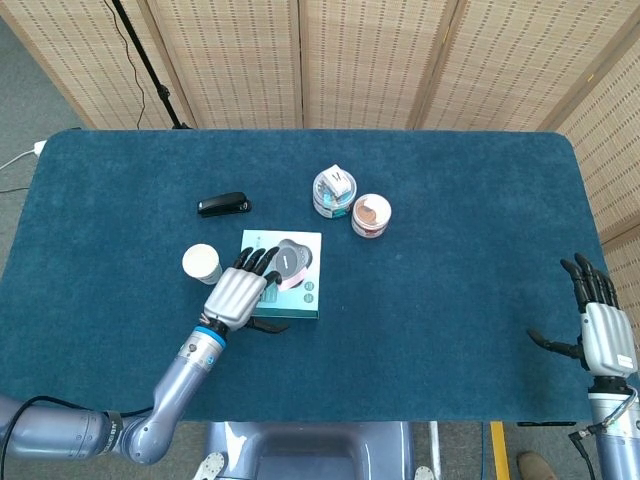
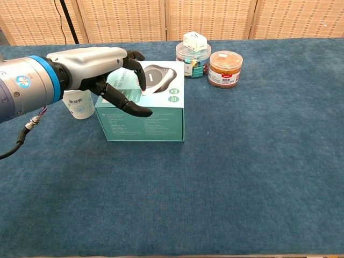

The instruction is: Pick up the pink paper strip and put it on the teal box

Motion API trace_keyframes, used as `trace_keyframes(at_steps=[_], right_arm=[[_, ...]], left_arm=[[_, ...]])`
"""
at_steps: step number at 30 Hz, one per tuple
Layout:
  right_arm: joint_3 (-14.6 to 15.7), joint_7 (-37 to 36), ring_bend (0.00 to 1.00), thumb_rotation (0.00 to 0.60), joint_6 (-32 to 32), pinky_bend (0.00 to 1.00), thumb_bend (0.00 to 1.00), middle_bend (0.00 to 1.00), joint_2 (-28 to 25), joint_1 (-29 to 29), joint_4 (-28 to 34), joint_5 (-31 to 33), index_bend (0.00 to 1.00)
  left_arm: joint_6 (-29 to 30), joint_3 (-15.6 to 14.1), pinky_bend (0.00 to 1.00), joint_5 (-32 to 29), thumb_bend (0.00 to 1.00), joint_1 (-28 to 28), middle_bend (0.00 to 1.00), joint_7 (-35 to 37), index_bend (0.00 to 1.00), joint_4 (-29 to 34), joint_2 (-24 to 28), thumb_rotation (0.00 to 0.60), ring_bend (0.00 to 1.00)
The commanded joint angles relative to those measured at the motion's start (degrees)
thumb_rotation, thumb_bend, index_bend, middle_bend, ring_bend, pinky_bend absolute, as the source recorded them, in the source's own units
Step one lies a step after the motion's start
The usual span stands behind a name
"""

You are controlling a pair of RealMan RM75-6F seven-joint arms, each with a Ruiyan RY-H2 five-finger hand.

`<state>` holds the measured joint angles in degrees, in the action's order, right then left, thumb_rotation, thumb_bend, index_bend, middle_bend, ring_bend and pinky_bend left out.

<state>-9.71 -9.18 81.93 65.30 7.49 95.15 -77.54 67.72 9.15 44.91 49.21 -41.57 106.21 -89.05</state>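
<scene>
Leftmost, the left hand (image 1: 236, 295) is seen over the near-left part of the teal box (image 1: 300, 290), its dark fingers (image 2: 141, 79) spread and nothing pinched between them. Just past the fingertips, the pink paper strip (image 1: 291, 281) is found hanging from one of them above the lid of the box, beside the grey oval printed there; in the chest view only a sliver of it can be made out. The strip is shown as a small, pale pink curved band, held clear of the lid. The box is set on a worktop (image 1: 450, 250) covered in deep blue cloth, and woven tan screens (image 1: 380, 60) are ranged behind it. Far to the right, at the near edge of the worktop, the right hand (image 1: 598, 330) is held upright with its fingers spread and nothing in them.
</scene>
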Motion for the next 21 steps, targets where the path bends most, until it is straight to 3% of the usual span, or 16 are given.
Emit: trace_keyframes(at_steps=[1,21], right_arm=[[-0.04,-0.03,0.0,0.6,0.1,0.0,0.0,0.0,-0.04,-0.07,0.02,0.01,0.07],[-0.17,-0.74,0.0,0.6,-0.27,0.0,0.0,0.0,-0.31,-0.1,0.06,0.1,0.07]], left_arm=[[0.27,-0.2,0.0,0.45,0.0,0.07,0.0,-0.25,0.35,-0.32,-0.29,0.281,0.0],[0.13,-0.43,0.0,0.16,0.0,0.26,0.0,-0.49,0.35,1.14,-0.48,0.28,0.0]])
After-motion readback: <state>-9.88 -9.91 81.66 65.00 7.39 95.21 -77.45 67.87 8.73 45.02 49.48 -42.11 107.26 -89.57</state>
